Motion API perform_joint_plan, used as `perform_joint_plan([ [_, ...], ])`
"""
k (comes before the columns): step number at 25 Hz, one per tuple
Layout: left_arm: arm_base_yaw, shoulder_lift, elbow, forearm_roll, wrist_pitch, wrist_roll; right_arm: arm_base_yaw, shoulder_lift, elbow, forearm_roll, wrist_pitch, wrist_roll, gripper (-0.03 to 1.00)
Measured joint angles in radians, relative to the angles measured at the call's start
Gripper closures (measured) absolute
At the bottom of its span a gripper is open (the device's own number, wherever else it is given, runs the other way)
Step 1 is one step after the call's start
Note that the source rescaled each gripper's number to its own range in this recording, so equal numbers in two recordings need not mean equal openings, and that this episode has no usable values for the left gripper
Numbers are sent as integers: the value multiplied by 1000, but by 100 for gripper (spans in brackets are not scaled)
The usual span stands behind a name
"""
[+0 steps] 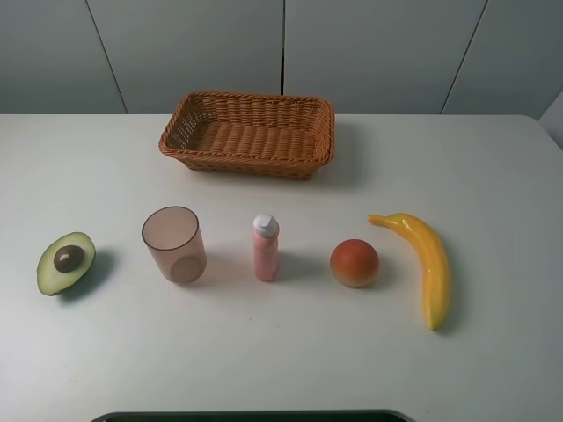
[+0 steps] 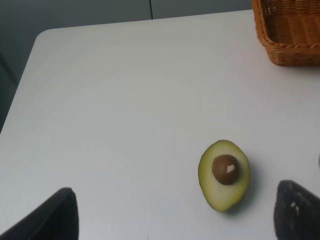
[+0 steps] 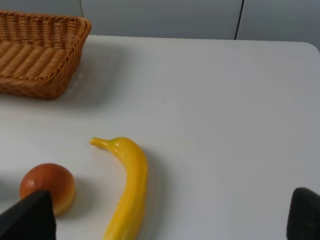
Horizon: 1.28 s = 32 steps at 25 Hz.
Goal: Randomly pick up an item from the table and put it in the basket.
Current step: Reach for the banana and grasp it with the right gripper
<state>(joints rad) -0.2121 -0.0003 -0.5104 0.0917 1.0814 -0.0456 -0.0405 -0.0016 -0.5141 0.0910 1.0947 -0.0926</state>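
The yellow banana point(image 1: 425, 262) lies on the white table point(image 1: 493, 176) at the right, its stem end pointing toward the basket; it also shows in the right wrist view point(image 3: 129, 182). The brown wicker basket point(image 1: 249, 132) stands empty at the back middle. My right gripper point(image 3: 167, 220) is open and empty, its dark fingertips point(image 3: 27, 217) spread wide, short of the banana. My left gripper point(image 2: 175, 220) is open and empty, its fingertips point(image 2: 50, 220) spread wide near the halved avocado point(image 2: 224, 174). Neither arm shows in the exterior high view.
In a row across the table stand the halved avocado point(image 1: 65, 261), a translucent pinkish cup point(image 1: 174, 243), a small pink bottle with a white cap point(image 1: 266, 247) and a round red-orange fruit point(image 1: 354, 262), which lies just left of the banana. A dark edge point(image 1: 251, 416) runs along the front.
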Motion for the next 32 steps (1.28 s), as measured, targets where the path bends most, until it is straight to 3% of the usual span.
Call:
perform_joint_plan([
  [4, 0, 0, 0, 0, 0, 0, 0, 85, -102, -2, 10, -12, -2],
  [11, 0, 0, 0, 0, 0, 0, 0, 591, -415, 33, 116, -100, 0],
  [18, 0, 0, 0, 0, 0, 0, 2, 1005, -624, 70, 111, -126, 0],
  [24, 0, 0, 0, 0, 0, 0, 113, 1262, -652, 31, 63, -99, 0],
  [32, 0, 0, 0, 0, 0, -2, 218, 1552, -653, -21, 38, 85, 0],
])
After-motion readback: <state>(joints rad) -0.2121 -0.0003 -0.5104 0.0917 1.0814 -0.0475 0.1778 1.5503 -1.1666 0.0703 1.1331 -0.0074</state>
